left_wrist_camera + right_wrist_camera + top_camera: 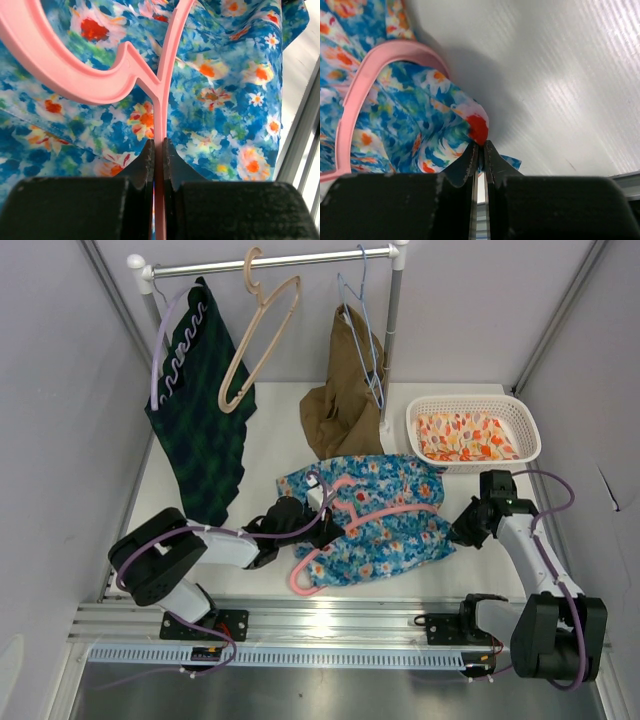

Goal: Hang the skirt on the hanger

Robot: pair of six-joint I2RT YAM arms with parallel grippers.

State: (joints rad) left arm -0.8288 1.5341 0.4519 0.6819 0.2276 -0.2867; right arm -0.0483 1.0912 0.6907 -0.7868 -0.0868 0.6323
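- The left end effector [158, 150] is clamped on the thin straight stem of the pink plastic hanger [75, 75]. The hanger's hook curls just ahead of the fingertips.
- The right end effector [480, 150] is pinched narrow on a folded edge of the blue floral fabric skirt [420, 130], at the skirt's right side. A rounded end of the pink hanger lies against the cloth close by.
- The skirt lies crumpled on the white table [272, 435] between the two arms. The hanger lies across its top, hook toward the back.
- Behind the right arm, a white lattice plastic basket [470, 401] holds an orange floral cloth [465, 437].
- A metal rail [290, 260] at the back carries three things:
  - a dark green plaid garment [200, 440] on a lavender hanger [160, 350]
  - a bare beige hanger [268, 345]
  - a brown garment [340, 405] on a light blue wire hanger [372, 350], its hem just behind the skirt
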